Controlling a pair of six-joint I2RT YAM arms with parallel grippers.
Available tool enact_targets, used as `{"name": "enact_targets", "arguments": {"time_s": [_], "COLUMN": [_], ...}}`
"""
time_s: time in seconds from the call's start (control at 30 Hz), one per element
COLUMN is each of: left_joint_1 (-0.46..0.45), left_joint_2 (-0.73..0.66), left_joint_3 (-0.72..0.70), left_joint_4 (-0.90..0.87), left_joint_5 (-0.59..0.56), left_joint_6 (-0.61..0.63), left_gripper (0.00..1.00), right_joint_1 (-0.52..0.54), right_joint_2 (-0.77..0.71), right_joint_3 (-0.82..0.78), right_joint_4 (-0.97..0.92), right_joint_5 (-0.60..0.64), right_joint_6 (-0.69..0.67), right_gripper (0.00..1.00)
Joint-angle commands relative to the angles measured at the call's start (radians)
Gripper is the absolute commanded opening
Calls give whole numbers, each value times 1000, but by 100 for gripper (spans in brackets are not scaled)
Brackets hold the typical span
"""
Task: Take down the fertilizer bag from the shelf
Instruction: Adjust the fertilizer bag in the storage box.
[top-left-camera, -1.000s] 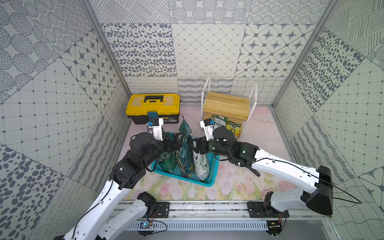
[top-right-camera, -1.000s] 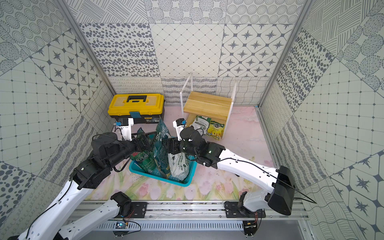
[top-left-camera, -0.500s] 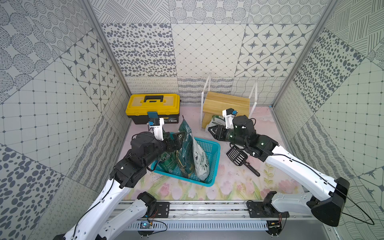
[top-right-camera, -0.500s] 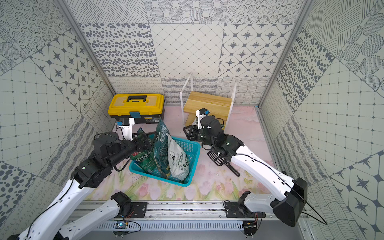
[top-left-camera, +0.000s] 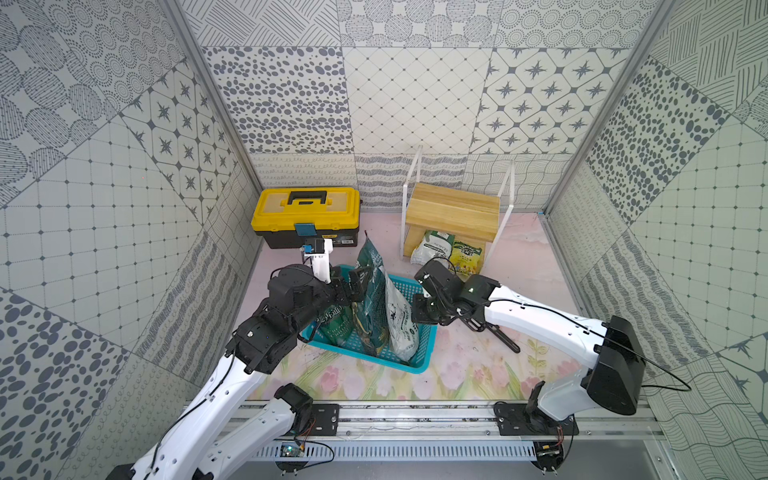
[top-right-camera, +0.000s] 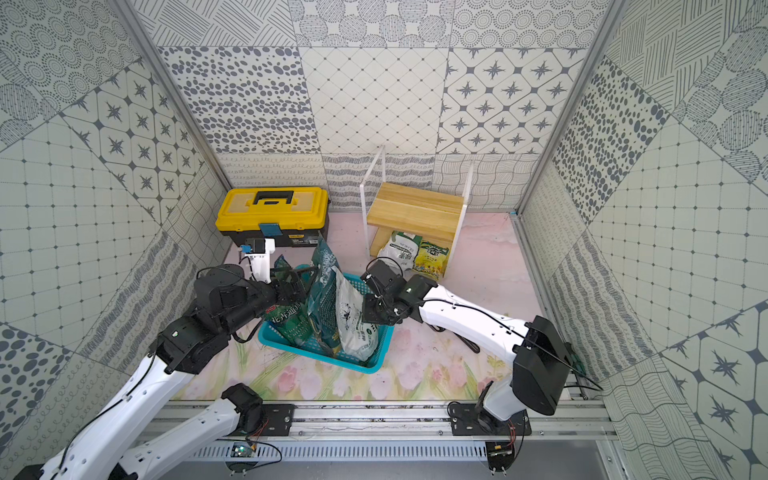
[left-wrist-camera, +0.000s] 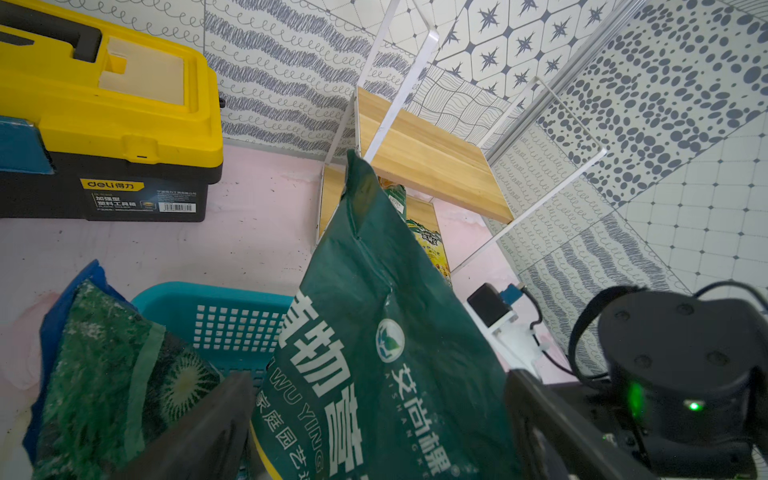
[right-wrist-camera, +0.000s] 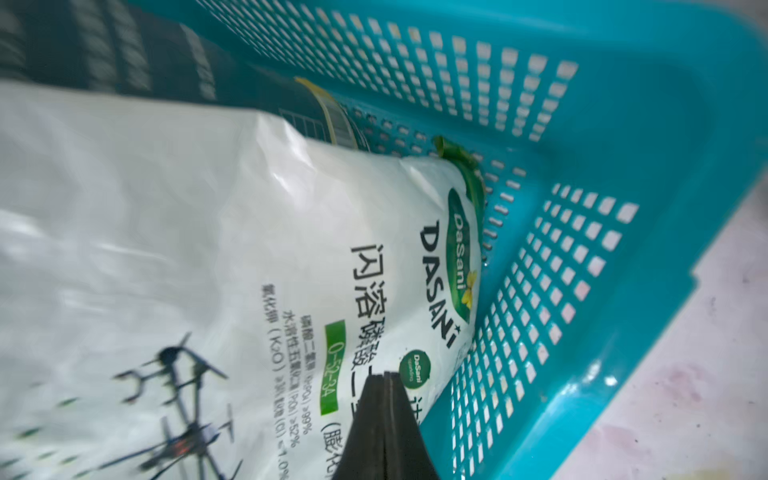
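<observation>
The shelf (top-left-camera: 453, 210) (top-right-camera: 415, 208) stands at the back. On its lower board lie a white fertilizer bag (top-left-camera: 434, 246) (top-right-camera: 401, 248) and a yellow-green one (top-left-camera: 467, 254) (top-right-camera: 432, 258). Neither gripper is at them. My left gripper (top-left-camera: 353, 282) (left-wrist-camera: 376, 376) is open, with its fingers either side of a tall dark green bag (left-wrist-camera: 374, 316) that stands in the teal basket (top-left-camera: 424, 349). My right gripper (top-left-camera: 417, 309) (right-wrist-camera: 384, 376) is shut and empty. Its tips point at a white bag (right-wrist-camera: 208, 232) in the basket's right end.
A yellow-and-black toolbox (top-left-camera: 305, 214) sits at the back left, beside the shelf. A third, mottled green bag (left-wrist-camera: 104, 365) leans in the basket's left end. A black slotted spatula (top-left-camera: 496, 334) lies on the floor right of the basket, under my right arm.
My right arm swung from the basket up toward the shelf, then came back to the basket's right side, and its jaws closed. The left arm stayed put.
</observation>
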Motion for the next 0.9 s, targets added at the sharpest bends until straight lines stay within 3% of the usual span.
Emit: {"name": "enact_targets", "arguments": {"time_s": [0.0,0.33,0.47,0.8,0.87], "left_joint_1": [2,1,2,2,1], "left_joint_2": [-11,-55,-51,-64,-64], "left_joint_3": [-1,-19,-20,-35,-31], "left_joint_4": [26,17,22,30,26], "left_joint_5": [-26,-66,-63,-64,-64], "left_joint_6": [89,171,156,119,120], "left_gripper": [100,100,100,100,100], "right_joint_1": [16,19,18,5,-2], "right_joint_2": [47,139,175,261,291], "right_joint_3": [12,-13,-15,10,28], "right_joint_4": [-52,-82,-56,-2,12], "right_joint_5": [64,63,22,-62,-77], "right_joint_6": [51,140,132,98,88], "right_gripper": [0,2,7,44,47]}}
